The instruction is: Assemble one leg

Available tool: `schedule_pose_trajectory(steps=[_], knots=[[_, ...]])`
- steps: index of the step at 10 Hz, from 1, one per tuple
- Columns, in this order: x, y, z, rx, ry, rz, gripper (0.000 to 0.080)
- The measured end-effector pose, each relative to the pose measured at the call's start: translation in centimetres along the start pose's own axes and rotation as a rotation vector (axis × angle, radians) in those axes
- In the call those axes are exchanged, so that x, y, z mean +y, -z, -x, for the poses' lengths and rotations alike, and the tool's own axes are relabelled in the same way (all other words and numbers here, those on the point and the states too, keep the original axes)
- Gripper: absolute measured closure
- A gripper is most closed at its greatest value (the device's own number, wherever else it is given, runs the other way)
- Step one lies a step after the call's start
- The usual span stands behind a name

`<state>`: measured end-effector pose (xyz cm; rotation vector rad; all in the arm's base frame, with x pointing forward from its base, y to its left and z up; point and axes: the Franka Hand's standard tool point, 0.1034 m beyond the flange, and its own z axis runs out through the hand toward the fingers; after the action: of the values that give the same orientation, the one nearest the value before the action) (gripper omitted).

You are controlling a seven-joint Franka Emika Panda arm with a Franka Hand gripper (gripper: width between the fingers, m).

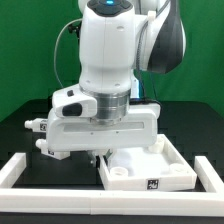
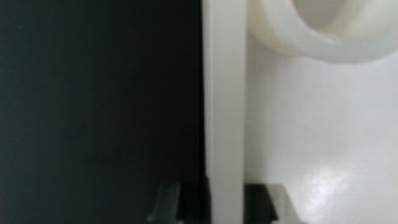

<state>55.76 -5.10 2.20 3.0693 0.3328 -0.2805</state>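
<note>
The large flat white panel [image 1: 150, 172] lies on the black table toward the exterior view's right, with a tag on its front edge. My gripper [image 1: 101, 152] is low at the panel's left edge, mostly hidden under the arm's wrist. In the wrist view the panel's thin edge [image 2: 224, 110] runs straight between my two dark fingertips [image 2: 180, 203], which press on it from both sides; my gripper [image 2: 222, 203] is shut on that edge. A round raised white ring [image 2: 299, 40] sits on the panel's face [image 2: 329, 140]. Two white legs show at the exterior view's left.
White border rails stand at the exterior view's left [image 1: 18, 168], along the front [image 1: 70, 205] and at the right [image 1: 212, 172]. The arm's body [image 1: 108, 60] hides the table behind it. A green backdrop is at the back.
</note>
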Motion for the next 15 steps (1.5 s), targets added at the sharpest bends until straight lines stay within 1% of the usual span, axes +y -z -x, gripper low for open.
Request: schedule_pose_trajectory(steps=[2, 3, 4, 5, 7, 8, 9, 10, 11, 12, 13, 14, 15], knots=[[0.0, -0.1, 0.0, -0.002, -0.016, 0.0, 0.0754], [-0.1, -0.4, -0.5, -0.009, -0.097, -0.001, 0.0754], [0.0, -0.3, -1.8, -0.015, -0.149, -0.009, 0.0754], [0.0, -0.4, -2.6, -0.014, -0.198, -0.012, 0.0754], [-1.9, -0.7, -3.1, -0.037, -0.286, -0.036, 0.0754], [-2.6, -0.8, -3.2, -0.039, -0.286, -0.029, 0.0754], [-2.6, -0.7, -3.3, -0.039, -0.29, -0.011, 0.0751], [-2.6, -0.7, -3.3, -0.043, -0.26, 0.021, 0.075], [-2.5, -0.6, -3.3, -0.043, -0.251, 0.033, 0.075], [-2.5, -0.6, -3.3, -0.043, -0.259, 0.025, 0.075], [-2.5, -0.6, -3.2, -0.043, -0.258, 0.025, 0.0651], [-2.5, -0.6, -3.3, -0.043, -0.258, 0.025, 0.0651], [-2.4, -0.5, -3.1, -0.048, -0.264, 0.016, 0.0473]])
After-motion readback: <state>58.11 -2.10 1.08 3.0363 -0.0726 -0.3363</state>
